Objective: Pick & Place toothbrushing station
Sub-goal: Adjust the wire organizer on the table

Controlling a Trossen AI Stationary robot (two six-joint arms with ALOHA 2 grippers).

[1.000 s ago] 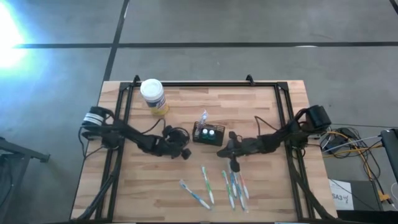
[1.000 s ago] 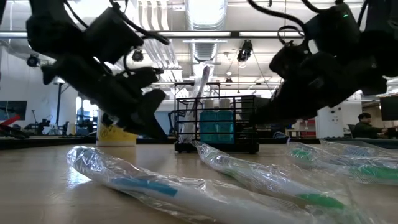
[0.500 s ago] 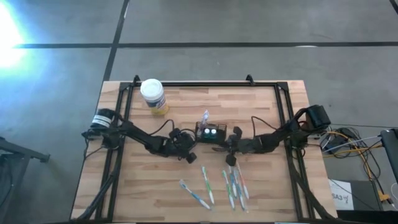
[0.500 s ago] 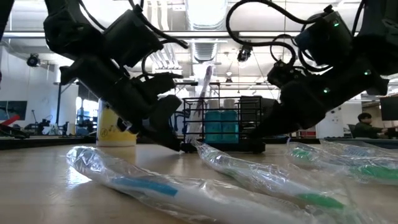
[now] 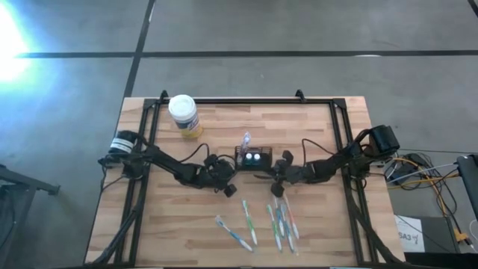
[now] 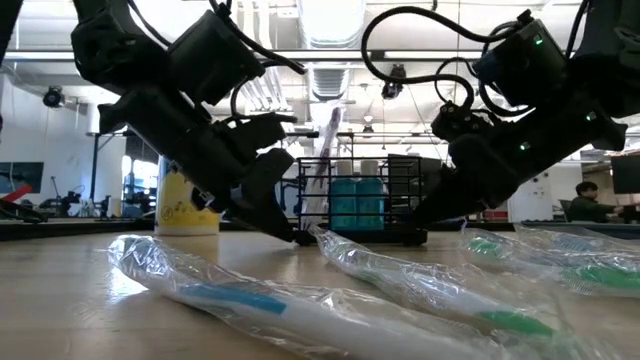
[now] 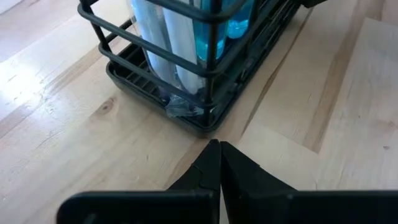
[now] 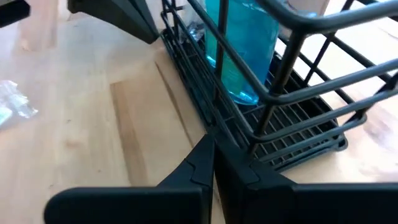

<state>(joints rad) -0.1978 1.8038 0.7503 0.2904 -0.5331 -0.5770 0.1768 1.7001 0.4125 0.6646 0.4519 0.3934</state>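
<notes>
The toothbrushing station [image 5: 252, 158], a small black wire holder, stands on its base mid-table. It holds teal bottles [image 6: 357, 203] and a wrapped toothbrush [image 5: 246, 139] that stands upright in it. My left gripper [image 5: 228, 173] is shut, low at the holder's left near corner. In its wrist view the gripper [image 7: 217, 146] stands just before the base. My right gripper [image 5: 275, 169] is shut, low at the holder's right side. In its wrist view the gripper [image 8: 212, 139] is at the base rim. My left gripper's shut fingertips [image 7: 213, 152] reach the corner of the holder's base [image 7: 205, 127], slanting down from the table's left. I cannot tell whether they touch it. My right gripper's shut fingertips [image 8: 206, 149] lie against the holder's base rim [image 8: 219, 127], slanting down from the table's right. The holder stands upright on the table.
A round white-lidded yellowish jar [image 5: 184, 114] stands at the far left. Several wrapped toothbrushes [image 5: 263, 220] lie on the table nearer than the holder, close below both grippers. Black frame rails [image 5: 146, 142] run along the table's sides and far edge.
My left gripper has gone toward the table's right and down to the holder's left corner. My right gripper has gone toward the table's far edge to the holder's right side. The holder has slid and turned a little toward the right, staying upright.
</notes>
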